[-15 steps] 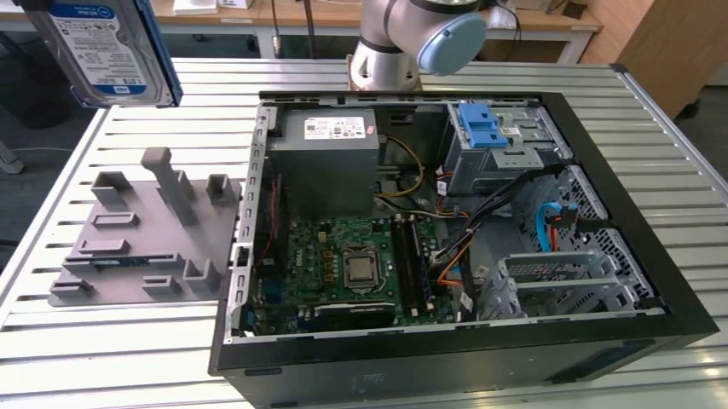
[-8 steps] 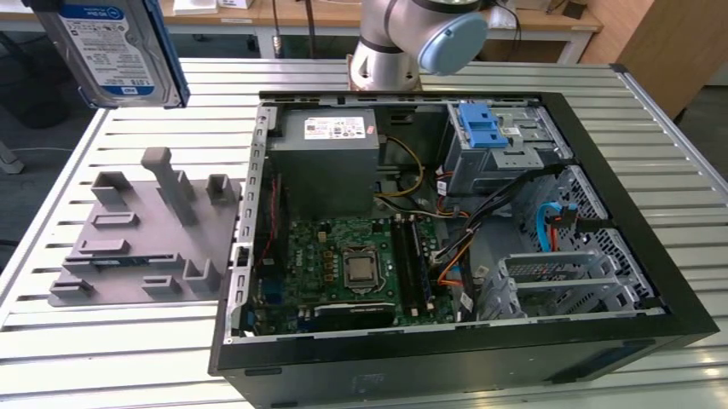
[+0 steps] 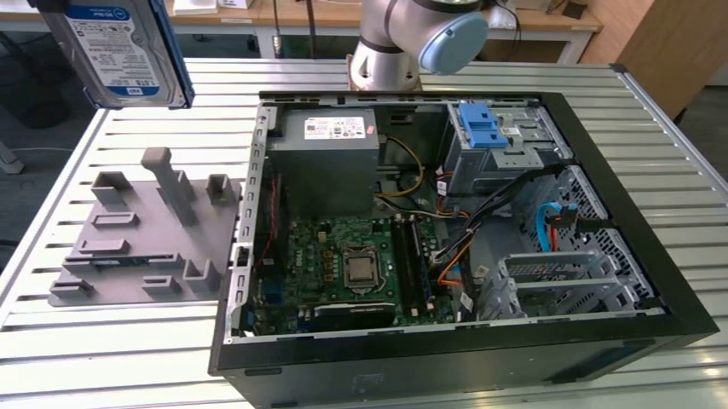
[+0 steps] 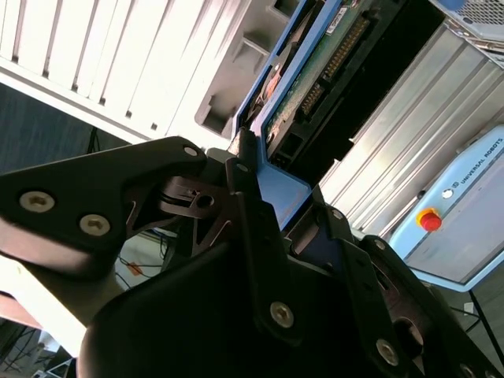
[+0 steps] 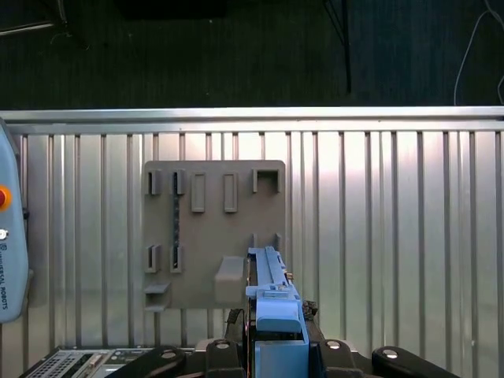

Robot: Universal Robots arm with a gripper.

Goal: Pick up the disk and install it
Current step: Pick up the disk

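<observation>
1. The slatted metal tabletop [image 3: 114, 341] spans nearly the whole exterior view.
2. An open computer case [image 3: 455, 371] lies on its side across the centre and right of the exterior view, with its inside exposed.
3. The base of the robot arm [image 3: 415, 38] rises at the top centre, just behind the case.
4. A grey fixture plate [image 3: 125, 247] with upright posts and slots lies flat on the tabletop at the left of the exterior view, just beside the case.
5. Inside the case, a green motherboard [image 3: 341, 264] sits at lower centre and a grey power supply [image 3: 330, 141] above it.
6. A metal drive bay [image 3: 500, 149] stands at the upper right inside the case, with a blue latch piece [image 3: 482, 128] on top.
7. The disk [image 3: 119, 51] hangs in the air at the upper left of the exterior view, clear of the tabletop and well apart from the bay — it is upright, its white-and-blue label facing the camera. In the first wrist view it appears edge-on over the fixture plate.
8. The end effector [image 4: 276, 189] is closed on the disk — in the second wrist view its dark fingers [image 4: 244, 169] clamp the blue-railed end.
</observation>
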